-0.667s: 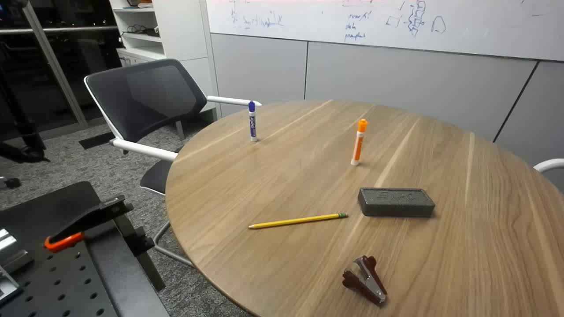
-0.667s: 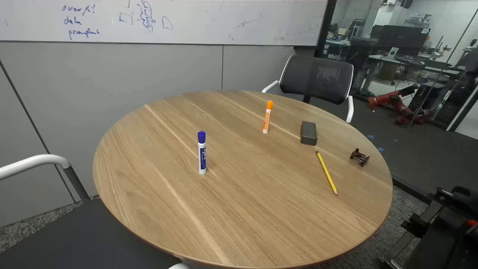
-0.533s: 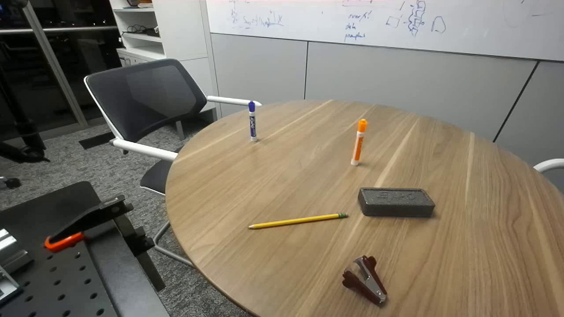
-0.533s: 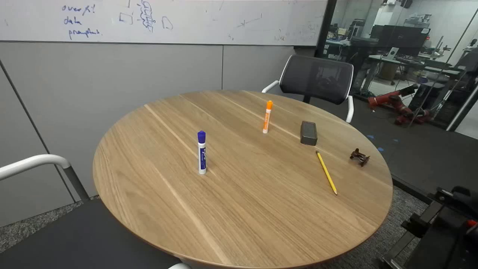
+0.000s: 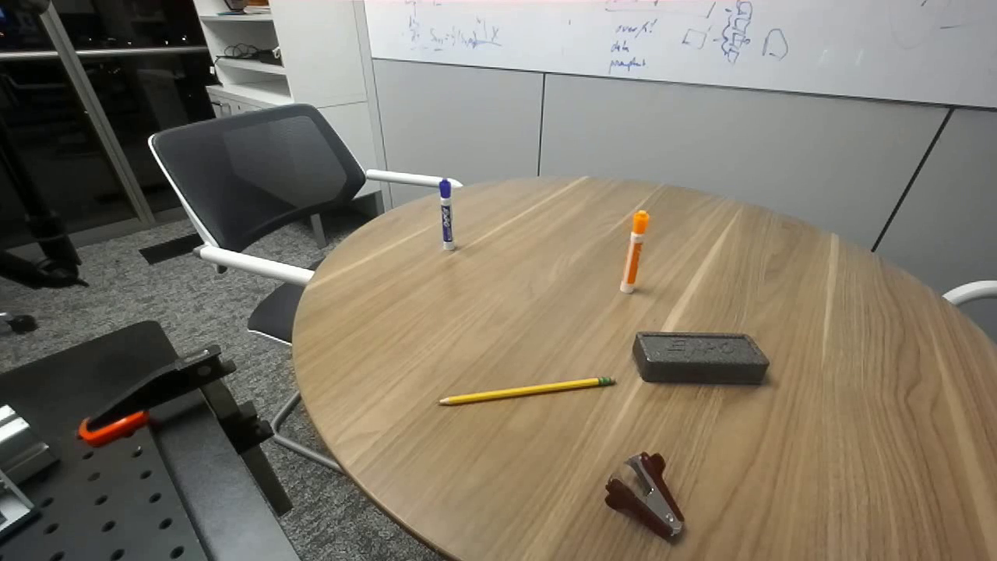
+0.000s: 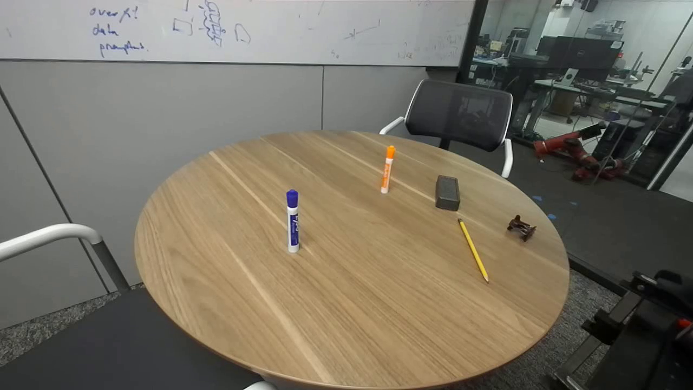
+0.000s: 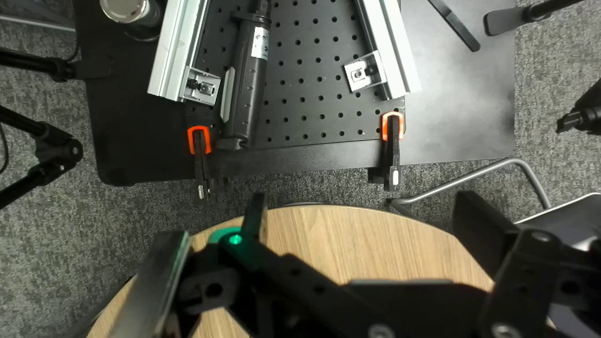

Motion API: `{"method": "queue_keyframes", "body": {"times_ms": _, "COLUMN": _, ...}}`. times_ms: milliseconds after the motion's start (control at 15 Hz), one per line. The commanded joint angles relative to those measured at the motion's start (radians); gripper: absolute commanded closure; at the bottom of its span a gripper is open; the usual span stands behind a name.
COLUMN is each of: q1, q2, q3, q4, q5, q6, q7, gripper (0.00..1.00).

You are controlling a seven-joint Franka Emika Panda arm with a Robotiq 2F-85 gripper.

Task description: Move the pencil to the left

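Note:
The long thin yellow pencil (image 5: 527, 391) lies flat on the round wooden table (image 5: 483, 327), its tip pointing left and its eraser end near the dark grey eraser block (image 5: 701, 358) in an exterior view. The pencil also shows in an exterior view (image 6: 474, 251), on the right part of the table. In the wrist view my gripper (image 7: 364, 202) is wide open, its black fingers (image 7: 476, 225) far apart with nothing between them. Table edge and floor show beyond it. The pencil is out of sight in the wrist view. The gripper does not show in either exterior view.
An orange marker (image 5: 634, 253) and a white marker with a blue cap (image 6: 293, 222) stand upright on the table. A brown staple remover (image 5: 646, 499) lies near the pencil. A black perforated cart (image 7: 300, 70) with orange clamps stands beside the table. Chairs (image 5: 257, 171) stand around.

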Motion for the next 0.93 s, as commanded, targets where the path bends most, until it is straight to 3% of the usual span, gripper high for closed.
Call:
{"method": "queue_keyframes", "body": {"times_ms": 0, "q1": 0.002, "q2": 0.000, "q3": -0.002, "q4": 0.001, "q5": -0.001, "q6": -0.001, "q7": 0.001, "gripper": 0.00}}
{"method": "queue_keyframes", "body": {"times_ms": 133, "q1": -0.001, "q2": 0.025, "q3": 0.008, "q4": 0.005, "q5": 0.003, "q6": 0.020, "q7": 0.026, "gripper": 0.00}}
{"method": "queue_keyframes", "body": {"times_ms": 333, "q1": -0.018, "q2": 0.091, "q3": -0.021, "q4": -0.001, "q5": 0.042, "q6": 0.151, "q7": 0.050, "gripper": 0.00}}
{"method": "queue_keyframes", "body": {"times_ms": 867, "q1": -0.031, "q2": 0.518, "q3": -0.117, "q4": 0.096, "q5": 0.345, "q6": 0.629, "q7": 0.051, "gripper": 0.00}}
